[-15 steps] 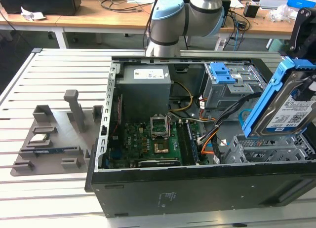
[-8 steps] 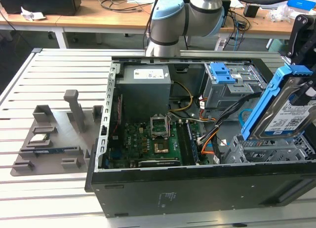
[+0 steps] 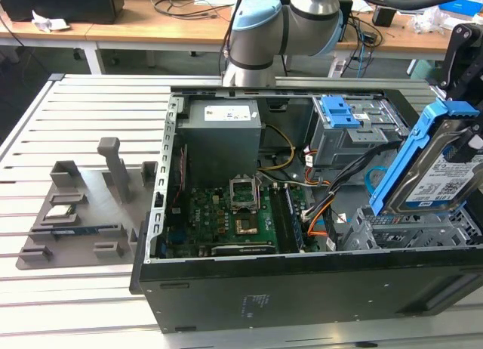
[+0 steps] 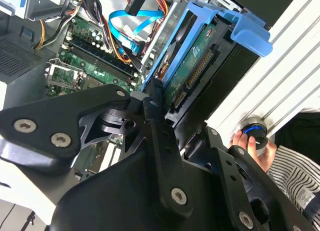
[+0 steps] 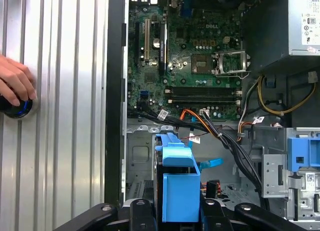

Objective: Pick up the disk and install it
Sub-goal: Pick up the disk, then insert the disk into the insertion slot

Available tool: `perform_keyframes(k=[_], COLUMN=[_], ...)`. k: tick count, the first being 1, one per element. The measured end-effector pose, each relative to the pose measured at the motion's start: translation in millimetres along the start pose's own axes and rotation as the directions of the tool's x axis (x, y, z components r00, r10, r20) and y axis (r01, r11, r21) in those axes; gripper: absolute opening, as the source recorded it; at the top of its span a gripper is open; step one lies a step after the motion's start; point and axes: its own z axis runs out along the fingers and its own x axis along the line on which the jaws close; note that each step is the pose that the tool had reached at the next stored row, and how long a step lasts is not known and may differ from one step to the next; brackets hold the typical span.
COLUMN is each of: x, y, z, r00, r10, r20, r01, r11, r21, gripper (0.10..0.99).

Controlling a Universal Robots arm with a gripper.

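The disk is already off the surface and is carried at the exterior view's right, tilted, with its long axis rising steeply from the lower drive bay of the open computer case up toward the gripper. Its blue carrier frame runs along the edge that faces the motherboard, and the labelled face looks toward the exterior camera. In the second wrist view the jaws are closed on the disk: the black fingers press against the near end of the carrier, so the disk extends straight away from the jaws, with its connector side turned to the camera. In the first wrist view the blue carrier stands edge-on between the two black links of the gripper, directly above the grey bay floor. The relation that matters, in my judgement, is that the lower end of the disk is just at the mouth of the bay, while its long axis is not yet parallel with the bay rails; it seems partly entered but not seated. The grey cage with the blue latch stands apart, further back. A person's hand rests on a round button on the surface beside the case.
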Motion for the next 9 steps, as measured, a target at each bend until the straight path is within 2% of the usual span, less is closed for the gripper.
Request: perform_keyframes(k=[9], x=[0.0], y=[-0.1], z=[0.2], r00=[1.0000], r10=[0.000], r20=[0.0000], r01=[0.000], r11=[1.0000], r21=[0.000], gripper=[0.365])
